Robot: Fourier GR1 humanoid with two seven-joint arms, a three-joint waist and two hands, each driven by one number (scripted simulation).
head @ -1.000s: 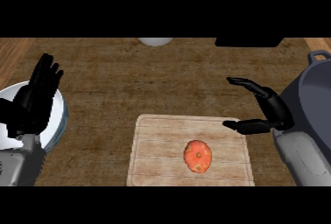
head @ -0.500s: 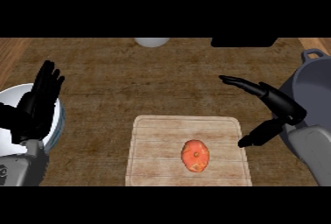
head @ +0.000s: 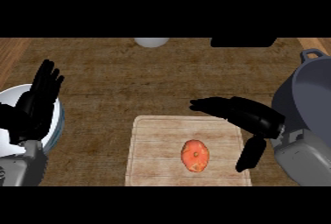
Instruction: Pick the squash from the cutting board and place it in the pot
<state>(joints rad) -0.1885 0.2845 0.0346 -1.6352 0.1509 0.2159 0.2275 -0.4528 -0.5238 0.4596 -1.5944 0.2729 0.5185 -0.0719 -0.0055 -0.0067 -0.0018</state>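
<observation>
- The squash (head: 195,155) lies flat on the cutting board (head: 155,144), a bit right of the middle and toward the near half. Nothing is touching it.
- The right hand (head: 253,117) hovers over the board's far right corner. Its fingers stretch out to the left and its thumb hangs down toward the near side. Fingers and thumb are spread apart with nothing between them. It's near the squash but not on it.
- The left hand (head: 35,107) is over at the left edge, fingers straight and pointing up, just resting above a white dish (head: 57,124). It has no part in this step.
- The pot (head: 304,100) is the big dark grey thing at the right edge, close beside the board. I can't see inside it from here.
- So I'd call this the reach, with the grasp not yet made.
- To do it well, I'd keep the hand spread until it straddles the squash, fingers on the far left side and thumb on the near right.
- The squash looks rounded, so one finger bumping it first could roll or skid it across the board. Better that both sides close in together.
- Once it's held, I'd lift straight up off the surface (head: 116,78) before swinging right. The pot wall is right there and needs clearing.
</observation>
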